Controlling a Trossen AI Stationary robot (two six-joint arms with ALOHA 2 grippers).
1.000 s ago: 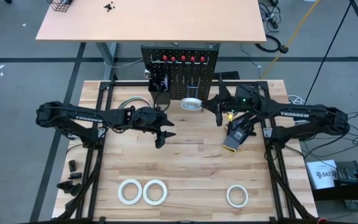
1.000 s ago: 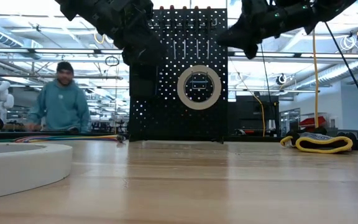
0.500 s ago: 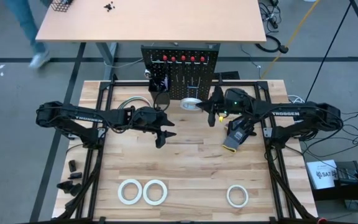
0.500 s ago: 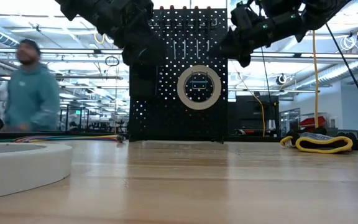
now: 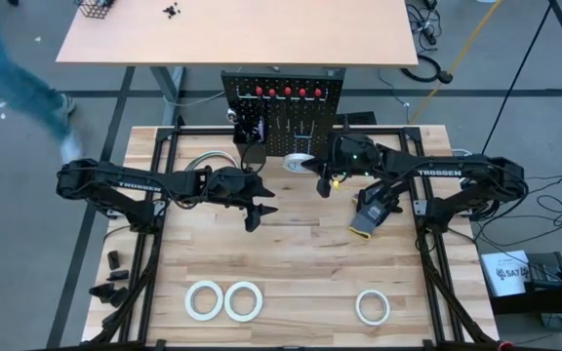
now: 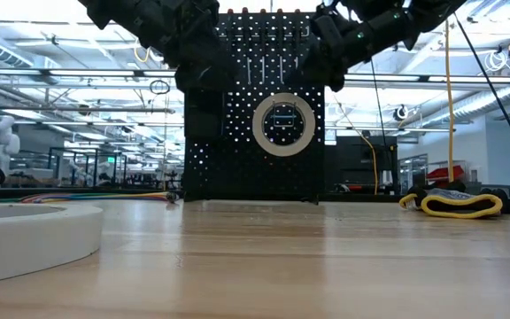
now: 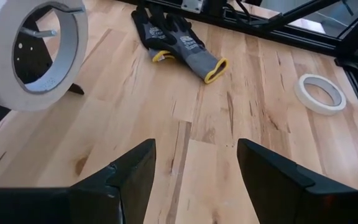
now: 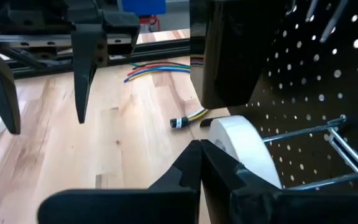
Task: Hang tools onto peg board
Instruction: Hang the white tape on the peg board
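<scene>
We see the right gripper (image 5: 324, 182) with its fingers pressed together and holding nothing, just beside the white tape roll (image 5: 299, 162) hanging on a wire hook of the upright black perforated peg board (image 5: 283, 115). Further off, the left gripper (image 5: 253, 213) hangs spread wide over the bare wooden table (image 5: 301, 258).

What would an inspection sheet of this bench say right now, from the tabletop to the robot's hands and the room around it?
Surface: light wooden table, in good order.
Job's things: one white tape roll hangs on a hook of the peg board; three loose tape rolls lie along the near edge.
Clutter: a black-and-yellow glove lies right of centre.
Hands: left hand open, empty, above mid-table; right hand shut, empty, right beside the hung roll.
Cables: a grey bundle at the board's left foot; coloured wires beside it.
Surroundings: a second table behind; a person passing at far left.
</scene>
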